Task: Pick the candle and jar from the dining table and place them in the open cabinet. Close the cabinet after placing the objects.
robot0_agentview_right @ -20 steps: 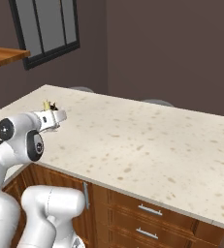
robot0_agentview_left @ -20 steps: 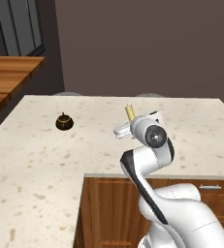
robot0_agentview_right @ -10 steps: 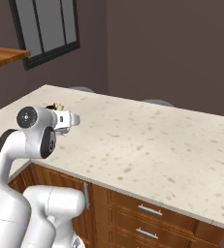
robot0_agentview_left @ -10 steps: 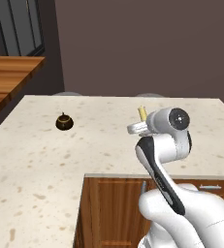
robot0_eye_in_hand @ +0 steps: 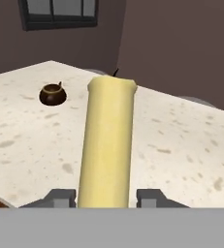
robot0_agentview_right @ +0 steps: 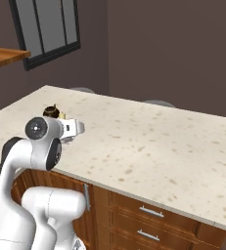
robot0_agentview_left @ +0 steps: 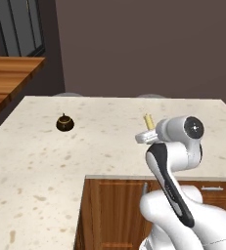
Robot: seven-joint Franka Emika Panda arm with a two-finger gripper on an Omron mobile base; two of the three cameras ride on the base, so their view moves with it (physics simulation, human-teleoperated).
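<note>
Right now my gripper (robot0_eye_in_hand: 106, 196) is clamped on the candle (robot0_eye_in_hand: 107, 140); a hard swing could slip it loose onto the dining table (robot0_eye_in_hand: 181, 145).

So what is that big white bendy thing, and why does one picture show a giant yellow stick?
The white bendy thing is a robot arm with a two-finger gripper at its end. Two cameras sit behind it, one to each side, looking over a cream speckled stone table. A third camera rides on the hand itself, so things it holds look huge. The yellow stick is really a small pale-yellow candle; the gripper is shut on it, holding it above the table. In the left camera picture it looks tiny. Sitting on the table is a little dark brown round jar with a thin stick rising at its rim.
</note>
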